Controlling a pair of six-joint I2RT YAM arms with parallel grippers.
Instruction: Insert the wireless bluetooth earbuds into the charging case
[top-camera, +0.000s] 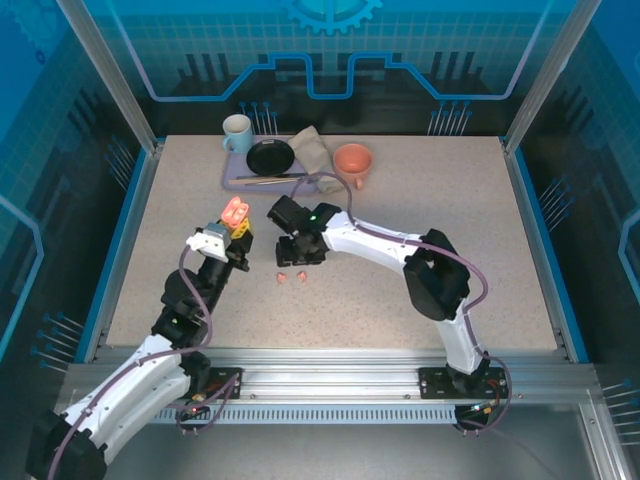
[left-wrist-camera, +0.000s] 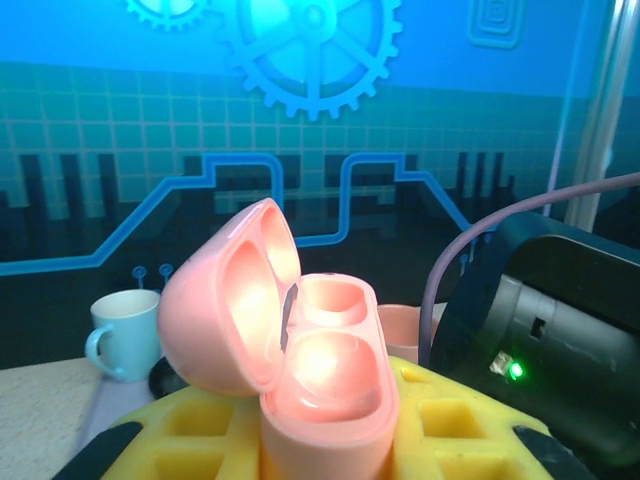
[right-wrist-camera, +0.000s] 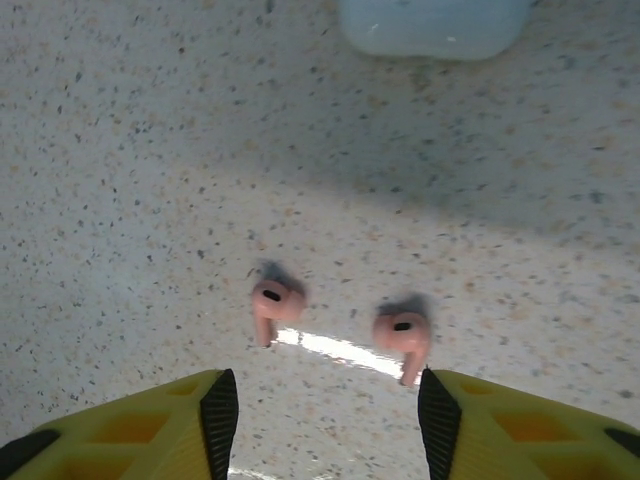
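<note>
The pink charging case (left-wrist-camera: 330, 380) stands upright between my left gripper's (left-wrist-camera: 325, 445) yellow fingers, which are shut on its body. Its lid (left-wrist-camera: 225, 305) hangs open to the left and both wells are empty. From above, the case (top-camera: 237, 210) is held well above the table at centre left. Two salmon-pink earbuds (right-wrist-camera: 275, 303) (right-wrist-camera: 403, 335) lie apart on the speckled table, stems pointing toward me. My right gripper (right-wrist-camera: 328, 425) hovers over them, open, with the right earbud's stem close to the right fingertip (right-wrist-camera: 438, 410). From above the earbuds (top-camera: 291, 276) lie just below the right gripper (top-camera: 300, 252).
A pale rounded shape shows beyond the earbuds. At the back stand a light blue mug (top-camera: 237, 131), a black dish (top-camera: 270, 157), a crumpled cloth (top-camera: 310, 148) and an orange cup (top-camera: 353, 160). The right arm (left-wrist-camera: 560, 340) is close beside the held case.
</note>
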